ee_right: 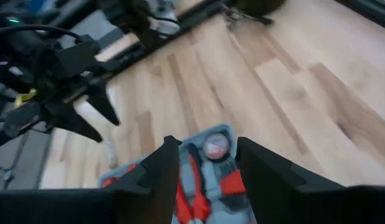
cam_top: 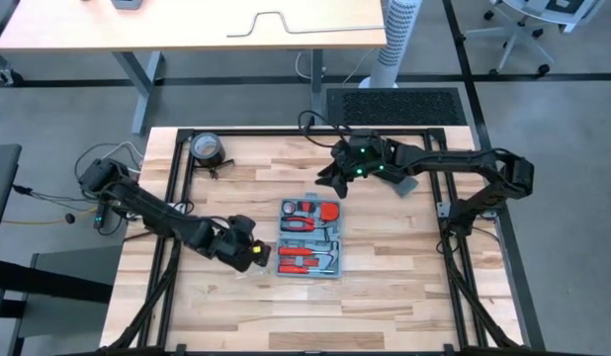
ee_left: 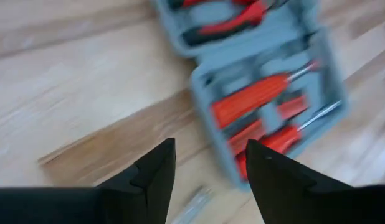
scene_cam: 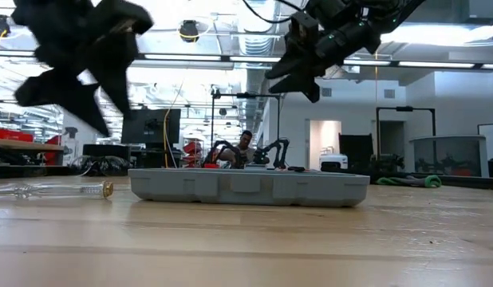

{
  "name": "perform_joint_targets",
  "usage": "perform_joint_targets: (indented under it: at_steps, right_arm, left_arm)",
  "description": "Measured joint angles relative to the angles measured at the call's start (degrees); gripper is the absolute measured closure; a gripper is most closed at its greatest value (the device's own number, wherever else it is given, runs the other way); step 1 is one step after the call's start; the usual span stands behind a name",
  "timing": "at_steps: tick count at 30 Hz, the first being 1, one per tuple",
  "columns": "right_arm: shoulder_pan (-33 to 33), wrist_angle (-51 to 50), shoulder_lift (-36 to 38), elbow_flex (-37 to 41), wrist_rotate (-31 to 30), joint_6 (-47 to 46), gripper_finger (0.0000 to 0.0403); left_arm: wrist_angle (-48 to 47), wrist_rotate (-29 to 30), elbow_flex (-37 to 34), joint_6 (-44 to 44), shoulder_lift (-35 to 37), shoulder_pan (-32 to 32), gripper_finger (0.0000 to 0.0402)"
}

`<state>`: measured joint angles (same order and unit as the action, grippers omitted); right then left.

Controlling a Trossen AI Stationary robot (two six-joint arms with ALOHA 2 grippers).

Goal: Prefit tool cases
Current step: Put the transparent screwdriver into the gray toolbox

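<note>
The left end effector (cam_top: 254, 257) hangs above the counter (cam_top: 385, 287) just beside the tool case (cam_top: 311, 239), on its left, fingers (ee_left: 156, 169) spread and empty. The right end effector (cam_top: 333, 178) hovers just beyond the case's far edge, fingers (ee_right: 164, 167) likewise parted, holding nothing.

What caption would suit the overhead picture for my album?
Two robot arms hover over an open tool case on a wooden table, left gripper beside it, right gripper above it.

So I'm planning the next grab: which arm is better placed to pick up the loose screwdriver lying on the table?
Left, probably. The left end effector, open, hovers almost over the clear-handled screwdriver beside the tool case. The right end effector, open, hangs beyond the case's far end.
</note>
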<state>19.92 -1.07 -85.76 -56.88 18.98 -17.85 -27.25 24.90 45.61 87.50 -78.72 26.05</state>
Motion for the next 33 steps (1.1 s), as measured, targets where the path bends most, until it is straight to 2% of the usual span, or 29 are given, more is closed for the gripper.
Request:
perform_joint_targets:
  at_steps: [3,10,18,20,24,30,33]
  right_arm:
    - [-0.02,1.18,0.00,0.00,2.15,0.36,0.0234]
    - [-0.05,-0.17,0.00,0.00,3.90,-0.13,0.0234]
    - [-2.81,-5.28,0.00,0.00,4.18,-0.19,0.0234]
    - [-3.65,-5.56,-0.02,0.00,3.86,-0.40,0.0234]
    - [-5.35,-5.46,-0.02,0.00,1.85,-2.03,0.0234]
    - [-8.69,-5.37,-0.02,0.00,-1.81,-4.37,0.0234]
    - [-11.23,-5.37,-0.02,0.00,-6.08,-5.40,0.0234]
  left_arm:
    - [1.99,3.88,1.00,-0.57,-0.86,0.26,0.0219]
    - [1.39,3.67,3.45,-5.63,-3.08,0.19,0.0219]
    - [1.17,-3.99,3.47,-13.76,-3.08,0.13,0.0219]
    - [1.07,-4.21,3.47,-16.03,-3.06,0.63,0.0219]
    - [-0.54,-4.28,3.52,-22.83,-3.04,1.21,0.0219]
    - [-4.20,-4.98,3.51,-38.83,-3.04,0.22,0.0219]
    - [-3.50,-6.69,3.49,-45.18,-3.04,-1.38,0.0219]
